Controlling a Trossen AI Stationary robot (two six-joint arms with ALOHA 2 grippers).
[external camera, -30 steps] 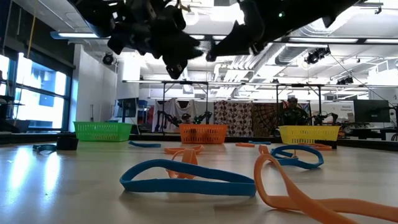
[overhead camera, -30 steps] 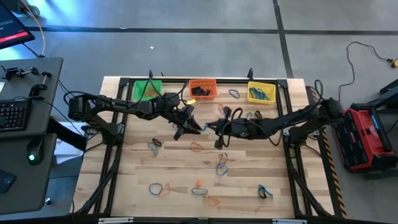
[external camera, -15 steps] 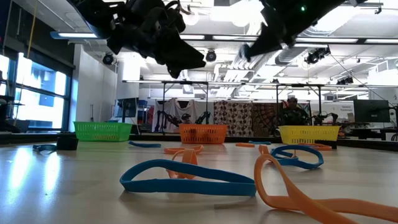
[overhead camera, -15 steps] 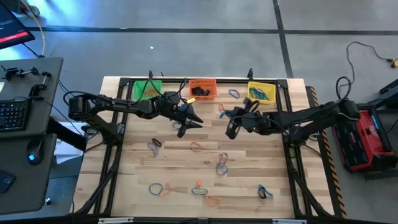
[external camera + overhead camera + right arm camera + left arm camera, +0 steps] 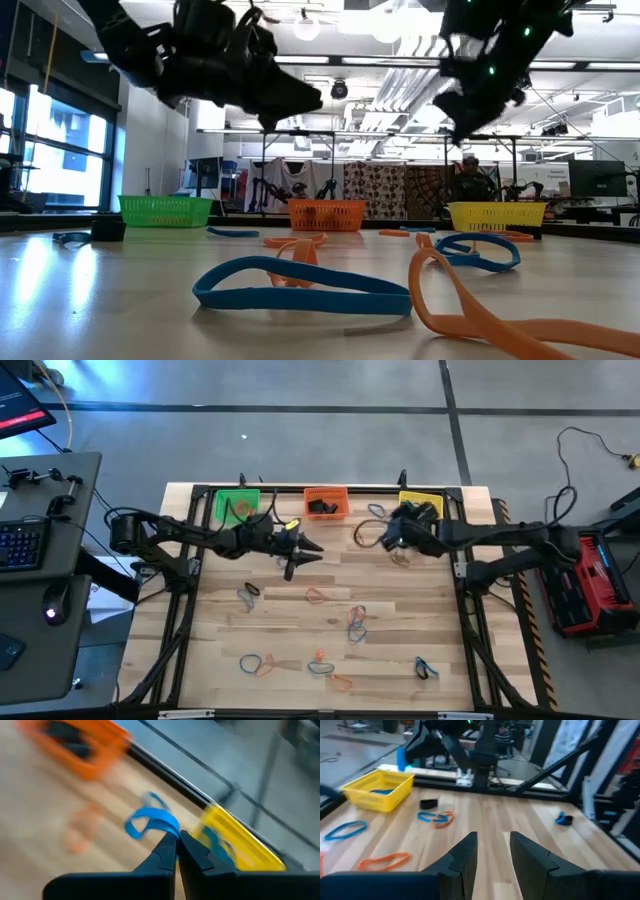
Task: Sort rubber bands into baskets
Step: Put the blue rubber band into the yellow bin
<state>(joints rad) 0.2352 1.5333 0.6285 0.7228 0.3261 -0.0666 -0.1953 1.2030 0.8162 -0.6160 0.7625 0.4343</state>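
Three mesh baskets stand along the far edge: green (image 5: 237, 506), red-orange (image 5: 325, 502) and yellow (image 5: 420, 506). Several rubber bands (image 5: 355, 622), orange, blue and dark, lie flat on the wooden table. My right gripper (image 5: 176, 839) hovers above the table just beside the yellow basket (image 5: 235, 842), shut on a blue rubber band (image 5: 150, 822). My left gripper (image 5: 492, 842) hangs over the table in front of the green and red-orange baskets (image 5: 303, 550). It is open, with nothing between its fingers. My right gripper pinches one end of the blue band's loop (image 5: 167, 829) between its two fingertips. The fingers slant down toward the far edge. The rest of the loop sticks out beyond the fingertips, lifted clear of the table.
A blue band (image 5: 150, 797) lies on the table between the red-orange and yellow baskets. A dark frame (image 5: 300, 488) runs along the far edge behind the baskets. Bare wood lies in the near left part of the table (image 5: 215, 645).
My right gripper has swung from the table's middle, close to my left gripper, toward the far right and the yellow basket, turning its wrist as it went. My left gripper has tipped closer to level and stayed in about the same place.
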